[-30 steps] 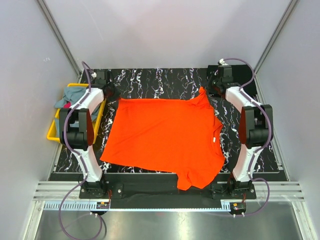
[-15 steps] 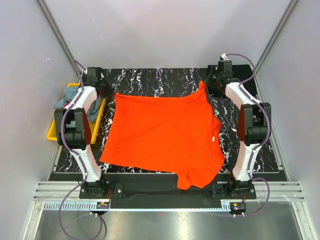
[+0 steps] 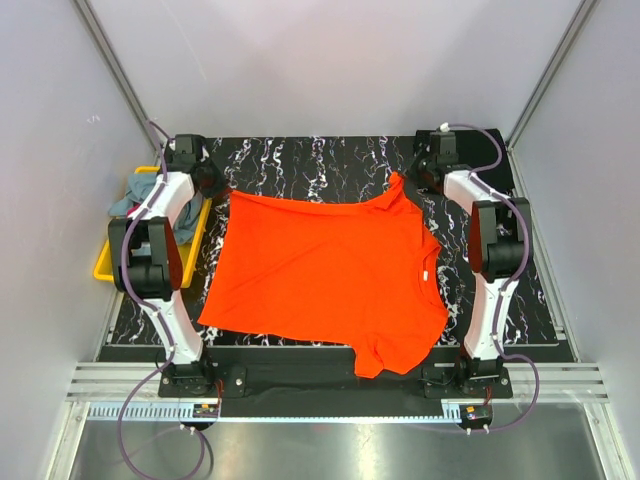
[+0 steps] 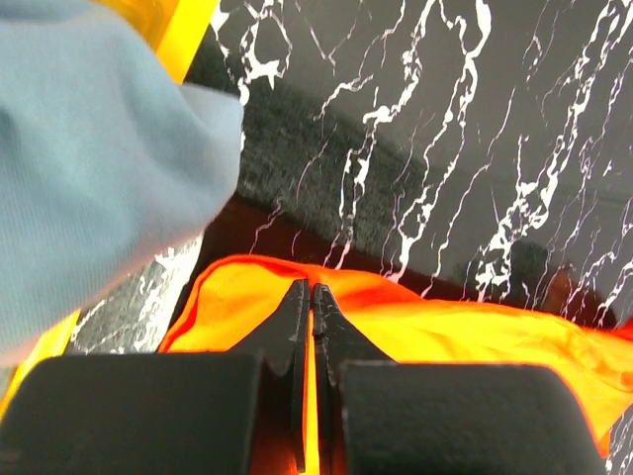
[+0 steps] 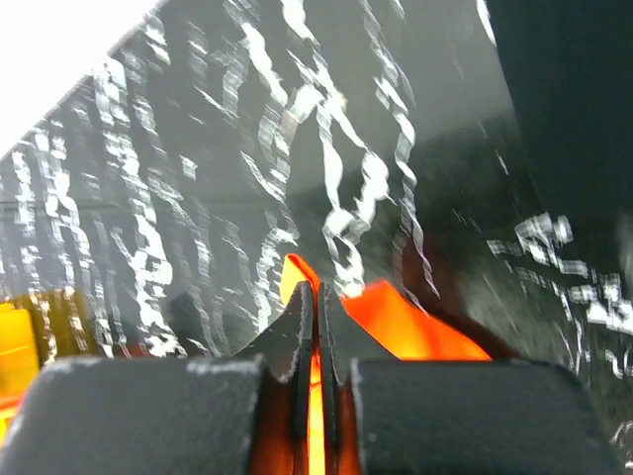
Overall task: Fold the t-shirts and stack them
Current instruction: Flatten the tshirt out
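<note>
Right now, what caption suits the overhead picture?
Left pincer and right pincer pinch far corners of an orange t-shirt spread on a marbled table.

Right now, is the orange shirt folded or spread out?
Spread: the shirt lies open across the table, no fold made, its far corners pinched by the left gripper and right gripper.

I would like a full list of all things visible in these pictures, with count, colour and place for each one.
orange shirt: 1, bright orange, spread over the middle of the table
grey-blue shirts: count unclear, grey-blue, heaped in the bin
bin: 1, yellow, at the table's left edge
table: 1, black with white veins, under everything
left gripper: 1, black, shut on the orange shirt's far left corner
right gripper: 1, black, shut on its far right corner
</note>
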You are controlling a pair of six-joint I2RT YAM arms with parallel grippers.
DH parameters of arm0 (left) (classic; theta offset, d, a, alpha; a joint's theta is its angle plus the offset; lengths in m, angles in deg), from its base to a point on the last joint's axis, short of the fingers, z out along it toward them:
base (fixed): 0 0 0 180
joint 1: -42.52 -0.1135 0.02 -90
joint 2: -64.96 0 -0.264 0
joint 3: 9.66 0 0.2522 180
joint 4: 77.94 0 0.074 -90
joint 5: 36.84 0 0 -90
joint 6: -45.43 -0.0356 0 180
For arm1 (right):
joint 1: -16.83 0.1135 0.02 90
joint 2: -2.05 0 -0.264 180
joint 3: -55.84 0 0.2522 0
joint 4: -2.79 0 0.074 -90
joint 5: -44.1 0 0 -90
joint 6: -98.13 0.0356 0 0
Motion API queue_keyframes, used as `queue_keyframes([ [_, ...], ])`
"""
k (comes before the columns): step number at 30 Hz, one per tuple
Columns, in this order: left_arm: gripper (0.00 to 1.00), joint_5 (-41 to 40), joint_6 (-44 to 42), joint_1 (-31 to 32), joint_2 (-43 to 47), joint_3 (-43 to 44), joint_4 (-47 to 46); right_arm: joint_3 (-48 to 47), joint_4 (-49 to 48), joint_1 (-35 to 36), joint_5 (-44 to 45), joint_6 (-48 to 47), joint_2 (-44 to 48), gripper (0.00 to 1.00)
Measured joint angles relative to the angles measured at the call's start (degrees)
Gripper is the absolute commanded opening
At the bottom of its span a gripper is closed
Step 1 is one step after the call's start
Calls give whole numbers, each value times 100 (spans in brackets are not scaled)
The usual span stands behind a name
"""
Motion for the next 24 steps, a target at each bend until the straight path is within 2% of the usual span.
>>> queue_keyframes([
  [3, 0, 9, -11, 2, 129, -66, 107, 586, -306, 0, 2, 232, 26, 10],
  [4, 0, 11, -15, 0, 205, -96, 151, 750, -330, 0, 2, 295, 26, 19],
  [10, 0, 76, -59, 2, 476, -190, 188, 1349, -514, 0, 26, 503, 151, 22],
  [14, 0, 114, -92, 2, 490, -247, 205, 1534, -647, 0, 26, 533, 385, 28],
  [20, 0, 155, -116, 2, 531, -369, 216, 1663, -881, 0, 13, 428, 629, 24],
  [23, 0, 162, -131, 11, 531, -380, 216, 1744, -988, 0, -9, 293, 693, 31],
  [24, 0, 164, -140, 22, 531, -380, 216, 1775, -1008, 0, -48, 201, 708, 38],
])
